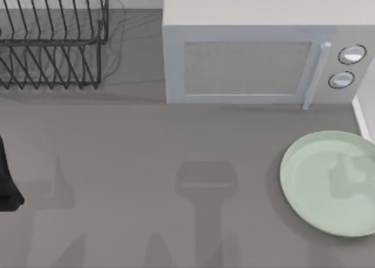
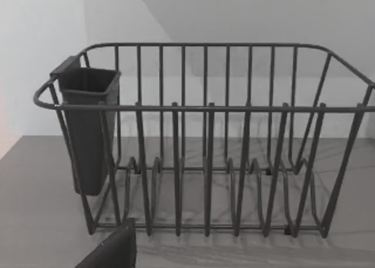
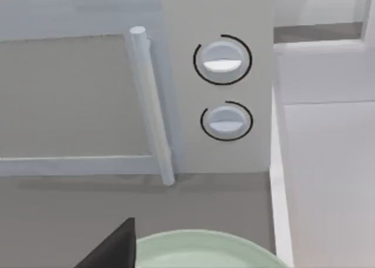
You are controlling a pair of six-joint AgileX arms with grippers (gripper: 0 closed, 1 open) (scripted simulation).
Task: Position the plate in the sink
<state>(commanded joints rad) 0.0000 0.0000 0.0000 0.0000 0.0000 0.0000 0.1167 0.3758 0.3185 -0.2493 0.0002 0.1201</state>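
The pale mint-green plate lies flat on the grey counter at the right, in front of the microwave's knobs. Its far rim also shows in the right wrist view. The sink's thin white rim runs along the right edge, just beyond the plate; in the right wrist view this rim borders a pale basin. A dark part of my right gripper overlaps the plate's far rim in the right wrist view. At the far left edge is my left arm, and a dark part of its gripper faces the dish rack.
A grey-white microwave with a bar handle and two knobs stands at the back right, door closed. A black wire dish rack with a dark cutlery cup stands at the back left. Arm shadows fall on the middle counter.
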